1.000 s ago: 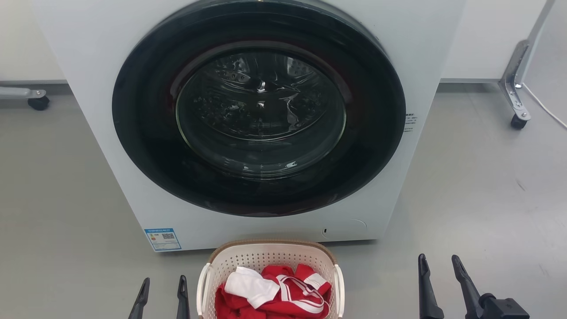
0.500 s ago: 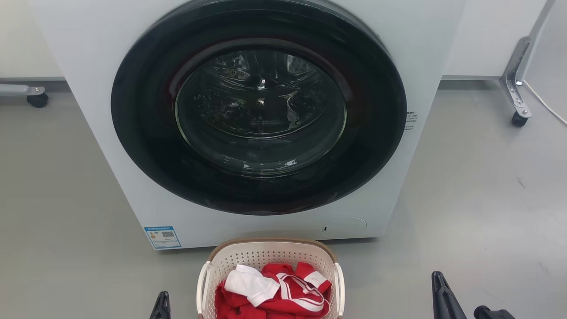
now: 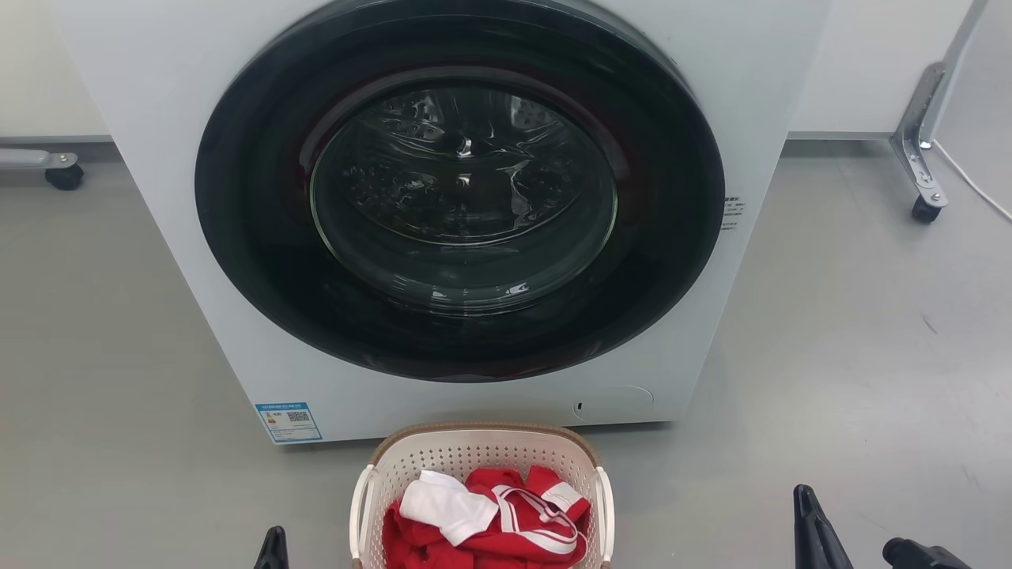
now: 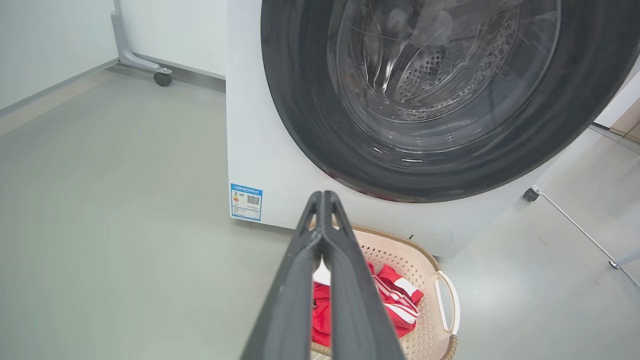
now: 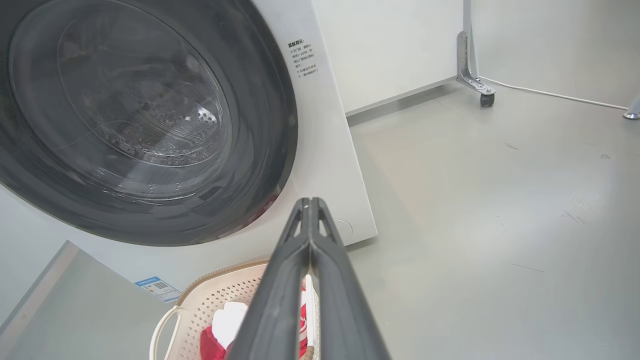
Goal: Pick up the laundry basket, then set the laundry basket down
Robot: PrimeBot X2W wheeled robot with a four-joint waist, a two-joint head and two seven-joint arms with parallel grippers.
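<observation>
The cream-white perforated plastic laundry basket (image 3: 474,458) loses its near end at the head view's bottom edge; the small blue label (image 3: 288,421) bears unreadable print

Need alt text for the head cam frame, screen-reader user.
A white front-loading washing machine with a closed round dark door stands behind a cream laundry basket of red and white clothes on a grey floor. The left gripper and right gripper poke up at the bottom edge, either side of the basket, clear of it.
</observation>
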